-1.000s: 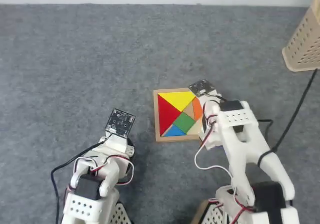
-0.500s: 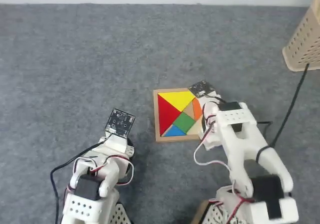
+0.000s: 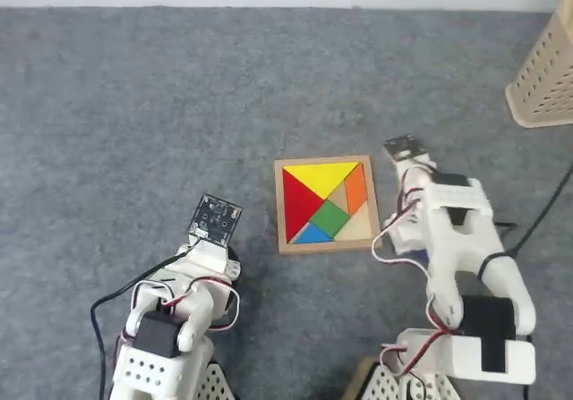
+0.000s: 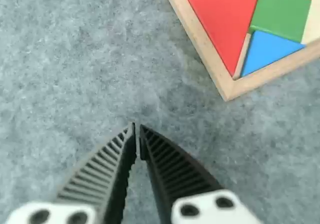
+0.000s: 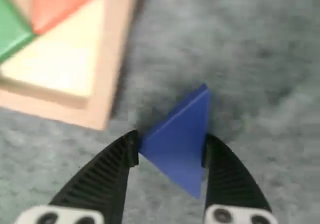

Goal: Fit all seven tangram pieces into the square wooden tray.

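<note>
The square wooden tray (image 3: 279, 208) lies mid-table holding a yellow triangle (image 3: 319, 178), a red triangle (image 3: 297, 205), an orange piece (image 3: 356, 187), a green square (image 3: 331, 217), a light blue triangle (image 3: 312, 234) and a cream triangle (image 3: 356, 229). Among them is a small wood-coloured patch (image 3: 339, 196). My right arm (image 3: 443, 217) stands just right of the tray. My right gripper (image 5: 171, 136) is shut on a dark blue triangle (image 5: 180, 149) over the carpet, beside the tray's corner (image 5: 117, 78). My left gripper (image 4: 137, 127) is shut and holds nothing, on the carpet short of the tray's corner (image 4: 210, 58).
A beige perforated basket (image 3: 546, 69) stands at the far right edge. Grey carpet (image 3: 161, 105) covers the table, with open room to the left of and behind the tray. The left arm's base (image 3: 166, 337) sits at the near left.
My right arm has swung from over the tray's right side to the carpet just right of it, uncovering the orange and cream pieces. The left arm has not moved.
</note>
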